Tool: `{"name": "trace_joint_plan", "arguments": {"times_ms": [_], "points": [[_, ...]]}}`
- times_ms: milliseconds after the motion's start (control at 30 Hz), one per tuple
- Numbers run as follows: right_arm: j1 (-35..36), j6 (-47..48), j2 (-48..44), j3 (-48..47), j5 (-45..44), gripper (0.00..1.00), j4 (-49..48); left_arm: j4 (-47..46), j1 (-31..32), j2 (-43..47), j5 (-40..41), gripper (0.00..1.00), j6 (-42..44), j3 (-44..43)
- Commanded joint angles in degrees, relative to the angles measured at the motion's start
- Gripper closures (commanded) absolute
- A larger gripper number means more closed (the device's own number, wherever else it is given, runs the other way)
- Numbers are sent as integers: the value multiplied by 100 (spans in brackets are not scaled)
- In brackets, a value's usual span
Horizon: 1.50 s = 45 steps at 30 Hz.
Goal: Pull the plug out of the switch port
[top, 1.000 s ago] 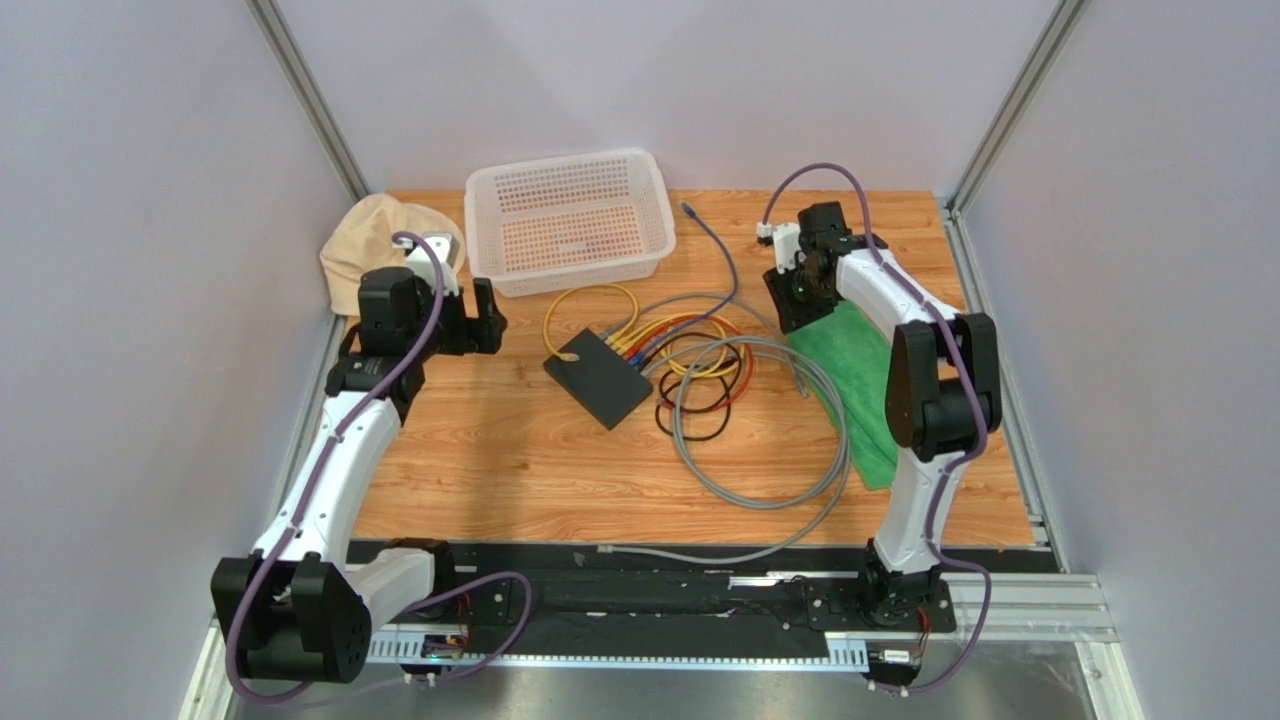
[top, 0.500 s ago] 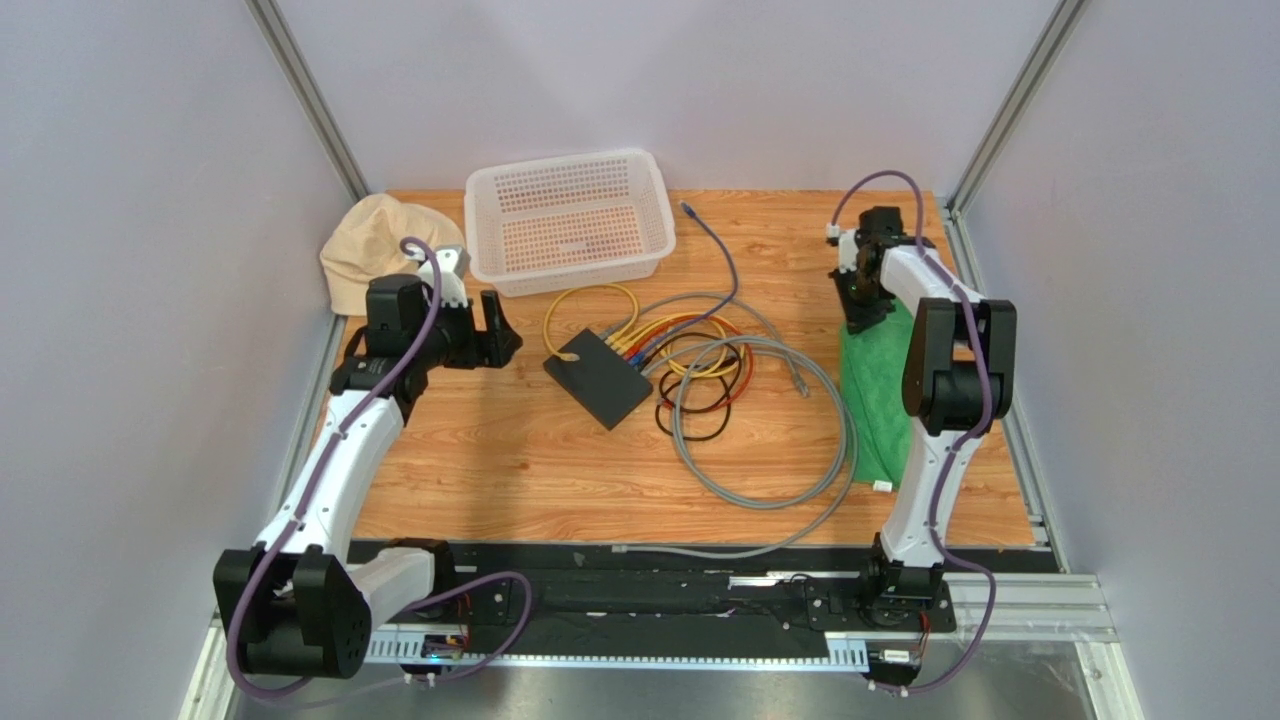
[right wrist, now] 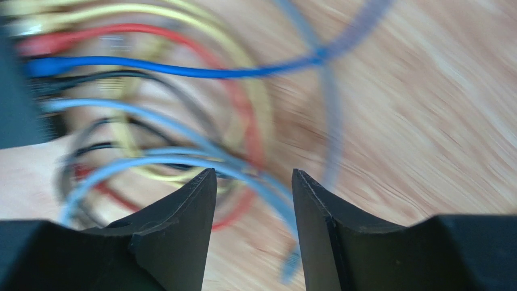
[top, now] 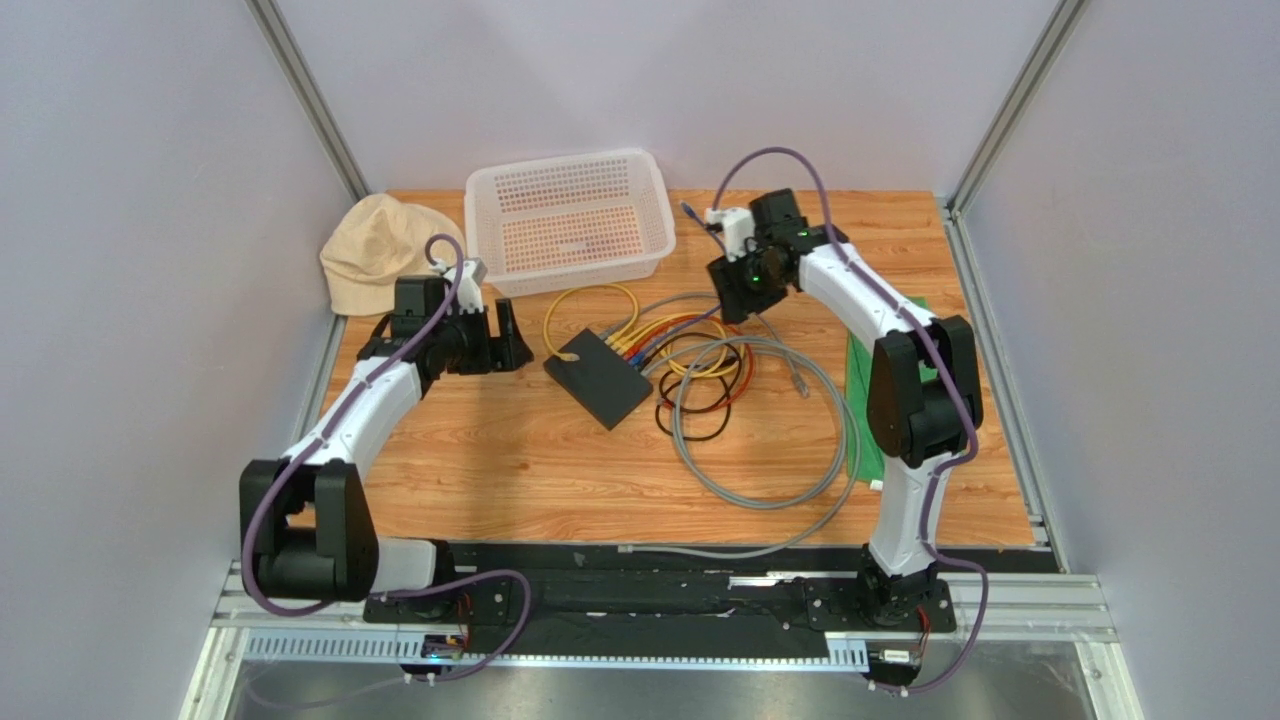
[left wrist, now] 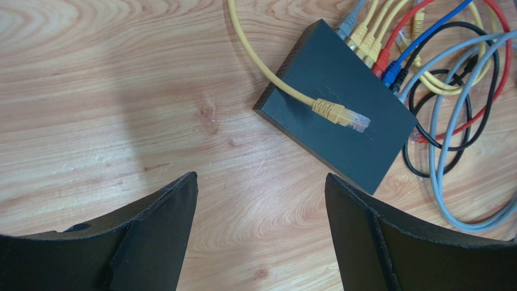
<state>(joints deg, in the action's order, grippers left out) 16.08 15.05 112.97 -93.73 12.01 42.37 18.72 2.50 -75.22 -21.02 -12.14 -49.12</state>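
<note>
The switch [top: 598,378] is a flat black box lying slantwise on the wooden table, and it also shows in the left wrist view [left wrist: 358,133]. Grey, yellow, red, blue and black plugs [left wrist: 376,51] sit in a row along its far right edge. A loose yellow plug [left wrist: 341,114] lies on top of it. My left gripper [top: 508,333] is open and empty just left of the switch, its fingers [left wrist: 164,230] over bare wood. My right gripper [top: 739,297] is open and empty above the tangled cables [right wrist: 182,70], right of the plugs; that view is blurred.
A white basket [top: 579,267] stands at the back, with a beige cloth [top: 376,248] to its left. A green cloth [top: 872,413] lies at the right. A big grey cable loop [top: 766,495] spreads in front of the switch's cables. A thin grey-blue cable [top: 718,248] runs toward the back.
My right arm swung out to the back right, then came left over the cables near the switch. My left gripper edged right toward the switch.
</note>
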Motion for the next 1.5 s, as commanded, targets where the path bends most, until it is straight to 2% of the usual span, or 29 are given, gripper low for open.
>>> {"name": "trace_joint_plan", "arguments": {"times_ms": [0, 167, 400, 633, 800, 967, 1167, 1300, 1467], "points": [[412, 68, -117, -136, 539, 46, -1, -431, -4, -325, -358, 15, -210, -114], [791, 410, 94, -67, 768, 46, -35, -360, -4, -730, -763, 19, -192, -203], [1283, 902, 375, 127, 1040, 42, -606, -650, 5, -994, -1237, 28, -175, 218], [1495, 1141, 718, 189, 1023, 39, -765, -659, 5, -1328, -1484, 30, -87, 272], [1644, 1194, 736, 399, 987, 38, -537, -703, 5, -1513, -1405, 29, -95, 237], [1934, 816, 464, 978, 856, 37, -703, -659, 5, -1680, -1423, 29, -78, 44], [2733, 658, 94, 1393, 1188, 39, -634, -765, -4, -1645, -1440, 29, -280, 87], [3261, 482, -20, 1218, 1392, 40, -502, -511, -4, -1303, -1213, 27, -350, 131], [3122, 507, -169, 612, 1137, 36, -169, 8, -13, -854, -520, 25, -534, 131]]}}
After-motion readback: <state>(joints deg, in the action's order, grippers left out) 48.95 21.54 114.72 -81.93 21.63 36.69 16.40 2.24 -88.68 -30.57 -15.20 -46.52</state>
